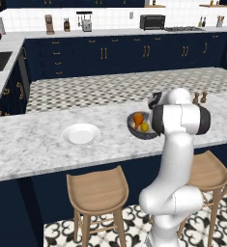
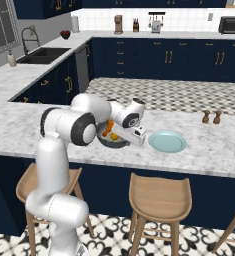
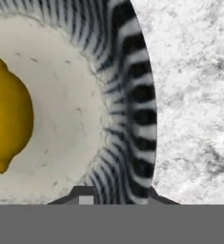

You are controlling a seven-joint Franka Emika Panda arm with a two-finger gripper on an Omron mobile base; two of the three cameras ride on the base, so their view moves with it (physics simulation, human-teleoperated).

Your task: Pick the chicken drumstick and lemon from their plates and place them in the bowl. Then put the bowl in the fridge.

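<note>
We read the step as gripping the bowl [image 3: 127, 95] by its rim so it can go to the fridge. The gripper [image 3: 114, 194] straddles the ribbed wall and seems clenched on it, though its tips barely show. The chicken drumstick [image 1: 138, 118] and lemon [image 3: 6, 119] lie inside. We should lift level and slowly. We see no writing.

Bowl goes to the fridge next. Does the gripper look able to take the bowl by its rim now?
Probably yes: the gripper already straddles the bowl rim, with the lemon well clear.
</note>
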